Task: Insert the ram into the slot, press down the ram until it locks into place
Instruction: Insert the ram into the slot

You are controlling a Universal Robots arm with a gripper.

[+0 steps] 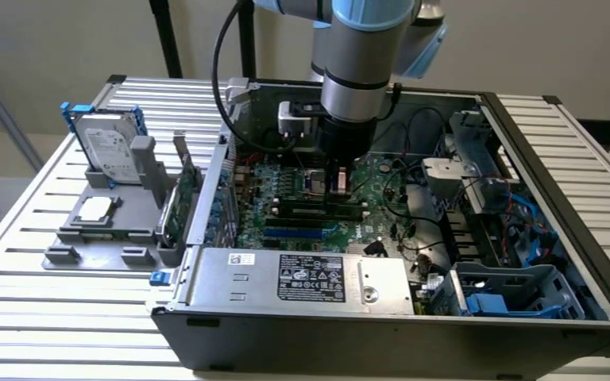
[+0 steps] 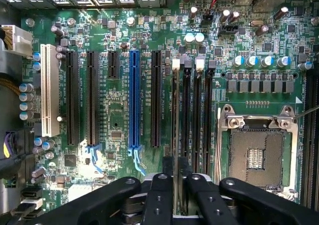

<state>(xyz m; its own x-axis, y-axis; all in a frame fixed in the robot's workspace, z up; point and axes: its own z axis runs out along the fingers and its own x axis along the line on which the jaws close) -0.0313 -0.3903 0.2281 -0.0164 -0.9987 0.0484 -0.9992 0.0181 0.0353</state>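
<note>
Jaws opening around the ram (image 2: 175,120), edge-on between them; the slot (image 2: 175,64) runs lengthwise straight ahead of the jaws.

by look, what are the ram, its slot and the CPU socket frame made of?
The ram, edge-on in the gripper: thin rigid board, presumably fibreglass; finish unclear. The slot under it: moulded plastic, matte black like its neighbours, with a white end clip. CPU socket frame: bare shiny metal, probably stamped steel.
</note>
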